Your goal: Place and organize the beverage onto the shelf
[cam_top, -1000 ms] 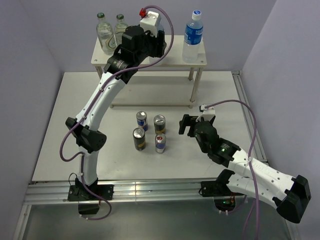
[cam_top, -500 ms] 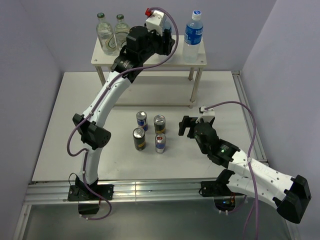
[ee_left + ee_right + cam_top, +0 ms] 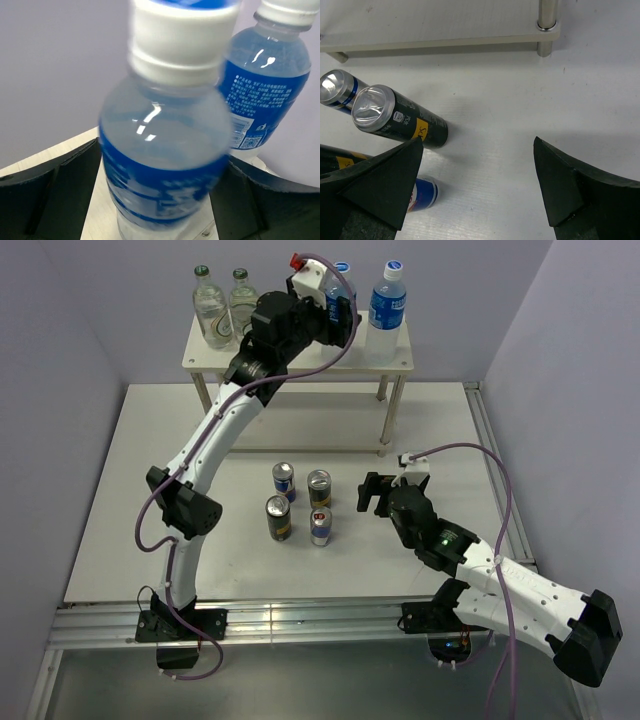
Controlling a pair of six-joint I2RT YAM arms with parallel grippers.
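Note:
On the top board of the cream shelf (image 3: 300,358) my left gripper (image 3: 345,315) stands open around a clear water bottle (image 3: 165,150) with a blue label and white cap (image 3: 343,266). The bottle stands upright on the board between the two fingers and looks blurred. A second water bottle (image 3: 385,308) stands just right of it (image 3: 265,85). Two dark cans (image 3: 278,518) (image 3: 319,487) and two blue-silver cans (image 3: 284,481) (image 3: 320,526) stand in a cluster on the table. My right gripper (image 3: 372,492) hovers open right of the cans, with nothing between its fingers (image 3: 477,170).
Two glass bottles with green caps (image 3: 210,305) (image 3: 242,295) stand at the left end of the top board. The shelf's lower board (image 3: 435,20) and a front leg (image 3: 546,20) lie ahead of the right gripper. A metal rail runs along the table's near edge (image 3: 300,620).
The left arm carried the water bottle rightward along the top board, next to the other bottle, and its jaws have opened off it. The right arm has not moved.

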